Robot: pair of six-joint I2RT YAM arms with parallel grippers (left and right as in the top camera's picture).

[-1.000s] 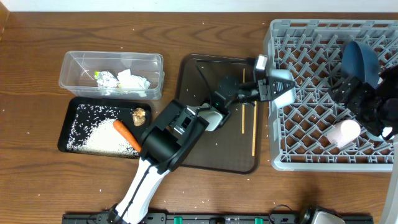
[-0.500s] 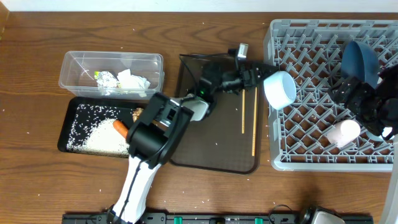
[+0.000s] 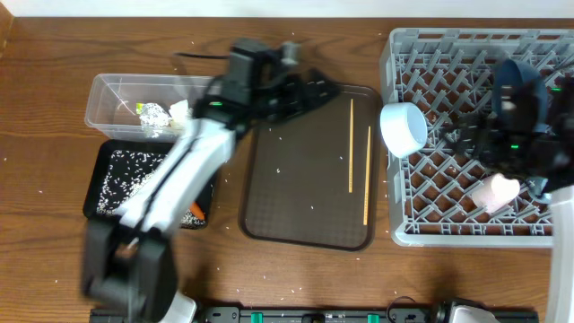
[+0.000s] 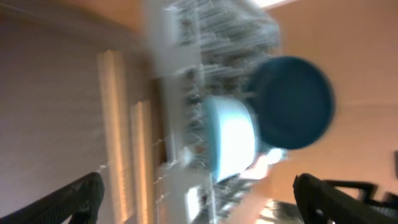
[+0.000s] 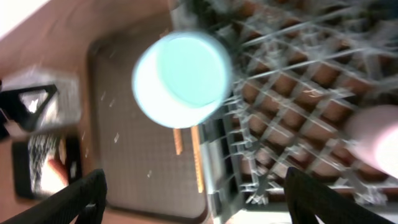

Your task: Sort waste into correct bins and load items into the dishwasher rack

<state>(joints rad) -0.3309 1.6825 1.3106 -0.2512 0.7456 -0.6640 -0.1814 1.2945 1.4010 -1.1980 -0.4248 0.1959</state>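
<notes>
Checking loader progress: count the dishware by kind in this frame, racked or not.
Plates: 1, dark blue plate, in the rack
Bowls: 1, white bowl, in the rack at its left edge
Cups: 2 seen, pinkish cup and light blue cup, in the rack
Chopsticks: 2, chopsticks, on the brown tray
Total: 6

Dark brown wood-grain table fills the view. Pale wall in a strip at 12 o'clock. Black rail along table edge at 6 o'clock. Light even, soft.
</notes>
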